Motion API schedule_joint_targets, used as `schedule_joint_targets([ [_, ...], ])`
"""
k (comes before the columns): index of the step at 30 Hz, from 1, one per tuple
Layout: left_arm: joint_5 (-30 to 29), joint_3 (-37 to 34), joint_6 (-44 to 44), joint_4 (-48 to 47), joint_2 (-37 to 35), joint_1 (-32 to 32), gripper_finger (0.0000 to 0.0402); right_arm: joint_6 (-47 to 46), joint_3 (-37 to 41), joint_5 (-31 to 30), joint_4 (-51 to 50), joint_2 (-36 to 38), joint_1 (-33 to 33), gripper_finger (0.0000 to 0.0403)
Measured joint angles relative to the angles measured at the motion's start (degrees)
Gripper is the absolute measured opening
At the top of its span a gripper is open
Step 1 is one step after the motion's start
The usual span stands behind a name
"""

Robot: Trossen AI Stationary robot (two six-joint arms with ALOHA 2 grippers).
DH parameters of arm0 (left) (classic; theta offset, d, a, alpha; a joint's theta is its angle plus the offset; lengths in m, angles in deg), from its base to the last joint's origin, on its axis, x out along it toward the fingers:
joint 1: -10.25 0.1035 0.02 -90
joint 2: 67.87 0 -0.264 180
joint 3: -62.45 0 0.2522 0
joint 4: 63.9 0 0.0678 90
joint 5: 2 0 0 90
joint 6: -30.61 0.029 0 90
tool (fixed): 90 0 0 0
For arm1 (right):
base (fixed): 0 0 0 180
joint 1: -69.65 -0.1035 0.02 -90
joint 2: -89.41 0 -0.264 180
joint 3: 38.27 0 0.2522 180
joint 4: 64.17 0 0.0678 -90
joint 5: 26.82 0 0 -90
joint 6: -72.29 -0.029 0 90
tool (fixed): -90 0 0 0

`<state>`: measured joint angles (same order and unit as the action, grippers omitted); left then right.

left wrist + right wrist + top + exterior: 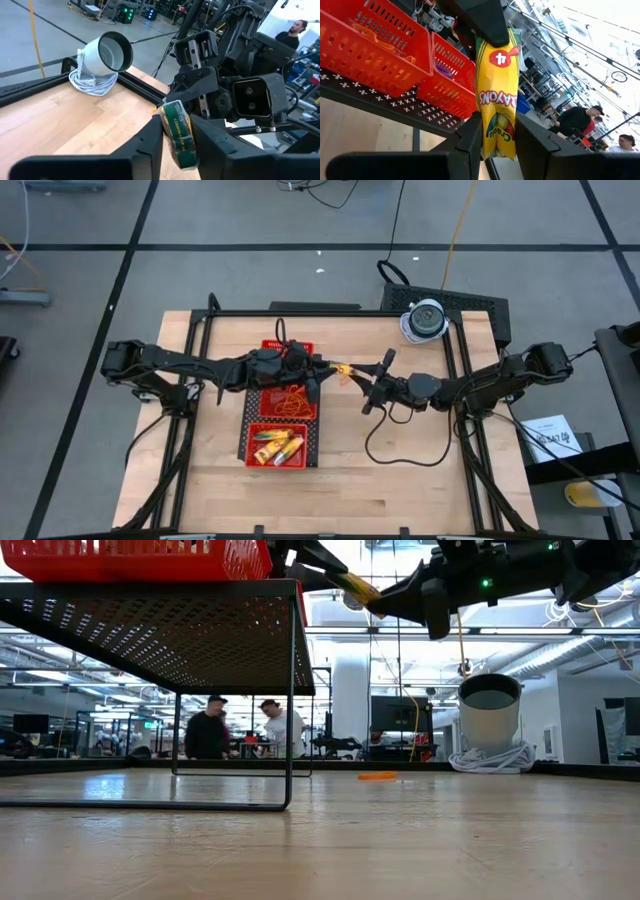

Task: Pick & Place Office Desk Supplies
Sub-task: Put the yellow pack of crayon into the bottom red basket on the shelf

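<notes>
Two dark jointed arms (200, 366), black looping cables, blocky black fingers (150, 145)

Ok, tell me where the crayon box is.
High view: the crayon box is in the air between both grippers, left and right, just right of the red tray.

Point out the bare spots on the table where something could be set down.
Free: wood between the red tray and the left frame rail, the front strip, and right of the tray around the black cable. Crowded: above the tray, where both end effectors meet on the crayon box.
</notes>
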<state>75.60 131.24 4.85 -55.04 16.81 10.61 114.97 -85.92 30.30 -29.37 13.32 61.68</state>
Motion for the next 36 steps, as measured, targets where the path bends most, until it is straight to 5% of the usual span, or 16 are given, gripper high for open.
schedule_joint_targets([
  [5,-0.03,-0.02,2.03,-0.02,-0.11,0.00,0.0069,-1.81,0.00,-2.73,0.14,0.03,-0.88,0.0110],
  [12,2.22,-0.20,5.33,-2.02,-4.29,-0.02,0.0059,-7.51,0.00,-17.93,-0.85,3.18,-5.28,0.0171],
  [19,4.50,-1.67,5.11,-6.40,-11.68,-2.17,0.0054,-15.16,5.19,-19.50,-3.81,10.04,-6.17,0.0215],
  [29,2.69,-11.84,4.71,-4.39,-22.05,-14.96,0.0050,-16.68,12.24,-19.41,-1.38,19.11,-5.49,0.0210],
  [36,-0.85,-17.32,13.22,-8.26,-28.38,-28.12,0.0052,-16.59,13.20,-19.11,-0.01,19.22,-4.91,0.0210],
])
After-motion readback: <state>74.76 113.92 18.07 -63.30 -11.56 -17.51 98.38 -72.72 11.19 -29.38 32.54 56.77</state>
